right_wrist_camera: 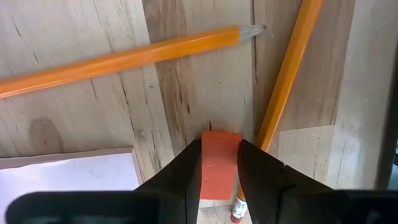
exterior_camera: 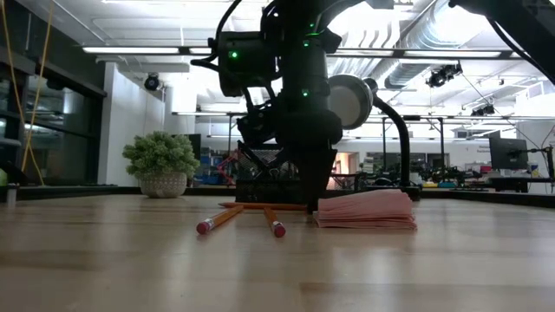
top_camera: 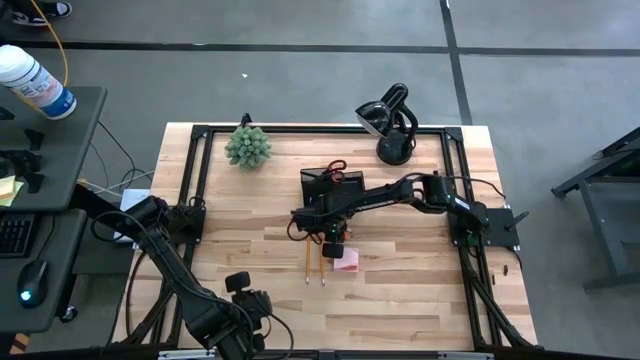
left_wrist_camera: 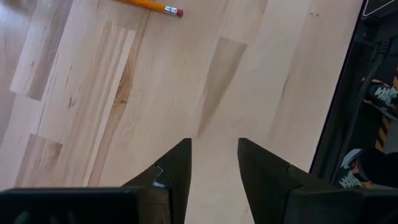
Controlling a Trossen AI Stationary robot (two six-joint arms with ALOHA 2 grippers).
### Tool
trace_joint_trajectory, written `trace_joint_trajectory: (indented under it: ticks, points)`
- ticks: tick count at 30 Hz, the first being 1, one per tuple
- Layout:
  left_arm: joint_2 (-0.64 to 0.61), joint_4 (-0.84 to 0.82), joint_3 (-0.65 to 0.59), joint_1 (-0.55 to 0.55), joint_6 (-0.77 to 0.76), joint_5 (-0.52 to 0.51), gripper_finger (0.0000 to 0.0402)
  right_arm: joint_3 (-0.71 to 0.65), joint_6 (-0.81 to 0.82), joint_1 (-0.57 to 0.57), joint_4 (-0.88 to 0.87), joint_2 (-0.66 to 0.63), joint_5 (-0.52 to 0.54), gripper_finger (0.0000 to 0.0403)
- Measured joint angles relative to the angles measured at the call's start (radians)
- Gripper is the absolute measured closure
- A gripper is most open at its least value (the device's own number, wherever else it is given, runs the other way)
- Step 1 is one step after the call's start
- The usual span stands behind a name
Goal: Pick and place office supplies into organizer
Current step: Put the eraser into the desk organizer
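Observation:
My right gripper (right_wrist_camera: 219,142) points straight down in the middle of the table (top_camera: 420,300), shut on a small red block (right_wrist_camera: 219,165). Two yellow-orange pencils (right_wrist_camera: 124,59) (right_wrist_camera: 287,81) lie flat on the wood just left of it. The pink sticky-note pad (exterior_camera: 364,211) lies flat beside it. Farther back stands the black organizer (top_camera: 322,186) with the red-handled scissors (top_camera: 337,168) in it. My left gripper (left_wrist_camera: 214,143) hangs open over bare wood near the table's near left corner, touching nothing. My right gripper pinches the red block by its two opposite sides (right_wrist_camera: 204,158) between its two fingers. The fingers come from above, pointing down. In the low view the fingertips (exterior_camera: 316,206) reach down to the tabletop; whether the block is off the wood I cannot tell.
A black desk lamp (top_camera: 392,125) stands at the far right and a small green spiky plant (top_camera: 247,146) at the far left. A black frame (top_camera: 195,180) runs along the table's edges. Bare wood spreads over the near half.

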Motion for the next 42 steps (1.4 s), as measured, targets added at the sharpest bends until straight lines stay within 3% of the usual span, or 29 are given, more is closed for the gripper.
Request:
trace_joint_trajectory:
  ticks: [15,30,42]
  points:
    - [0.000,-0.019,0.000,0.000,0.000,0.000,0.0282,0.150,-0.021,0.001,-0.064,0.008,0.049,0.0310]
    - [0.000,-0.016,0.000,-0.001,-0.001,0.034,0.0282,0.250,-0.190,-0.010,-0.010,0.003,0.366,0.0308]
    - [0.001,-0.016,0.000,-0.001,-0.001,0.051,0.0282,0.250,-0.296,-0.048,0.017,0.002,0.433,0.0308]
